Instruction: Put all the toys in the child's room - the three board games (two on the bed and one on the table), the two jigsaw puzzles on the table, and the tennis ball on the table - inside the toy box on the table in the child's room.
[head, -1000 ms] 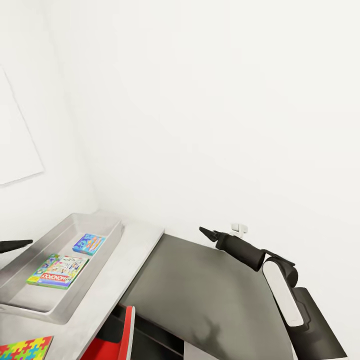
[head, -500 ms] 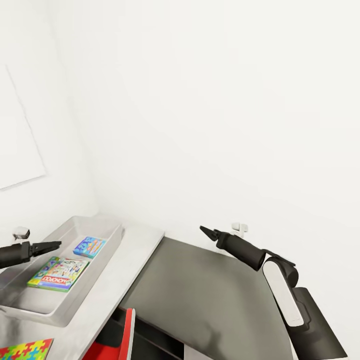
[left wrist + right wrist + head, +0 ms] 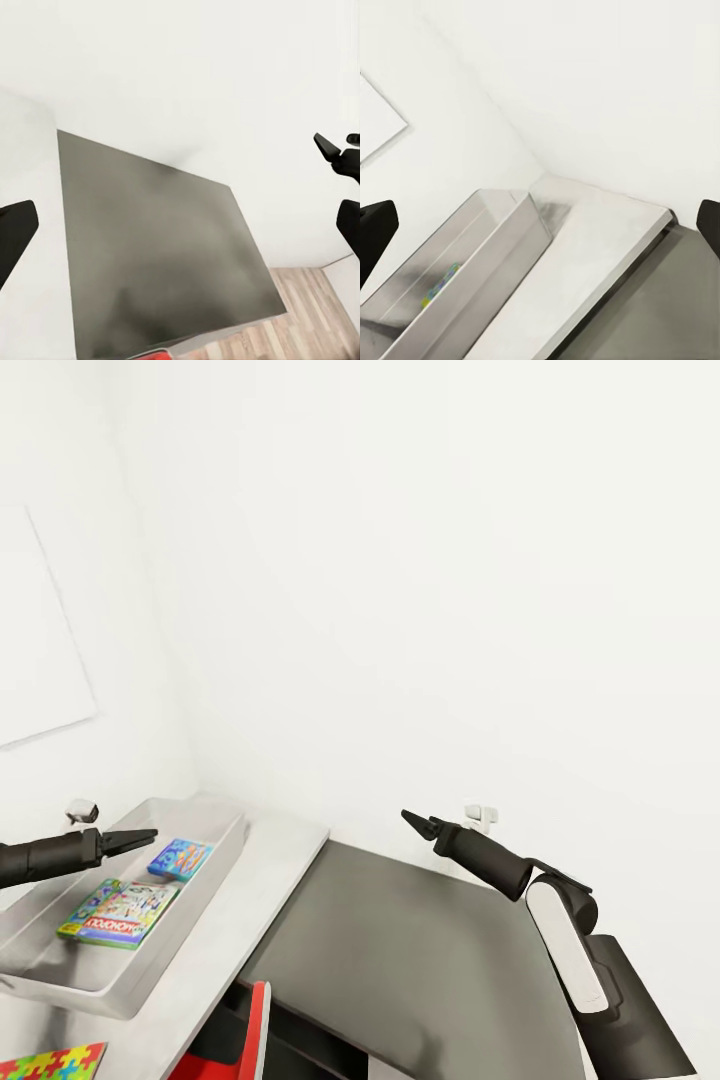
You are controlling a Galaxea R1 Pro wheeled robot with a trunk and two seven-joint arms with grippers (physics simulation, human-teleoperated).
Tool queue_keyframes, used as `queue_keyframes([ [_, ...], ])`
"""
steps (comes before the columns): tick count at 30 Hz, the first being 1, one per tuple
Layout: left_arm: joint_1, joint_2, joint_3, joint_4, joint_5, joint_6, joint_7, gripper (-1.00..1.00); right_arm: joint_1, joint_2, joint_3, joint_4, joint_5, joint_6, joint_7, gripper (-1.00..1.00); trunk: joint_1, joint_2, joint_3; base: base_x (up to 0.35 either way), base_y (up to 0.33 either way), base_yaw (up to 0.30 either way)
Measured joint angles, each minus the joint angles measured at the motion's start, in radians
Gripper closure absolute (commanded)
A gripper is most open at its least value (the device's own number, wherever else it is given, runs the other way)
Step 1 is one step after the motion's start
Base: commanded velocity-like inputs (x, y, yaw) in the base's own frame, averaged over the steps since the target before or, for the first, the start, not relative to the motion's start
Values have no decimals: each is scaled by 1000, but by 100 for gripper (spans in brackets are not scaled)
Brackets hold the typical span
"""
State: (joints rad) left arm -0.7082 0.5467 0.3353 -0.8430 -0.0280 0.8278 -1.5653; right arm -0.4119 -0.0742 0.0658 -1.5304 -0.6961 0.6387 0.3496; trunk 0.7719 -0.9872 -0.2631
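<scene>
The light-grey toy box (image 3: 205, 915) sits on the pale table (image 3: 280, 860) in the room's corner. Inside it lie a small blue board game (image 3: 180, 857) and a green-white-red board game (image 3: 118, 913). A jigsaw puzzle (image 3: 50, 1063) shows at the table's near edge. My left gripper (image 3: 143, 836) hovers over the toy box beside the blue game, open and empty. My right gripper (image 3: 412, 821) hangs open and empty above the dark desk (image 3: 400, 950). In the right wrist view the toy box (image 3: 480, 277) shows a colourful game (image 3: 439, 289) inside. The bed and tennis ball are out of view.
White walls close in behind and to the left, with a white board (image 3: 40, 650) on the left wall. A red chair (image 3: 258, 1025) stands below the table's edge. The left wrist view takes in the dark desk (image 3: 157, 247) and wood floor (image 3: 307, 300).
My left arm has swung in from the left edge to over the toy box. The view has tilted up a little. The right arm has stayed put.
</scene>
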Motion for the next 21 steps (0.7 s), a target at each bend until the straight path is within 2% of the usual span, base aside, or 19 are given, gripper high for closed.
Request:
queue_keyframes([
  [9, 0, -1, 0, 0, 0, -4, 0, -100, 0, 0, 0, 0, 1, 0, 0, -100, 0, 0, 15, -92, -120, 0],
  [21, 0, -1, 0, -1, -1, -6, 0, -100, 0, 1, 0, 0, 1, 0, 0, -100, 0, 0, 34, -64, -39, 0],
])
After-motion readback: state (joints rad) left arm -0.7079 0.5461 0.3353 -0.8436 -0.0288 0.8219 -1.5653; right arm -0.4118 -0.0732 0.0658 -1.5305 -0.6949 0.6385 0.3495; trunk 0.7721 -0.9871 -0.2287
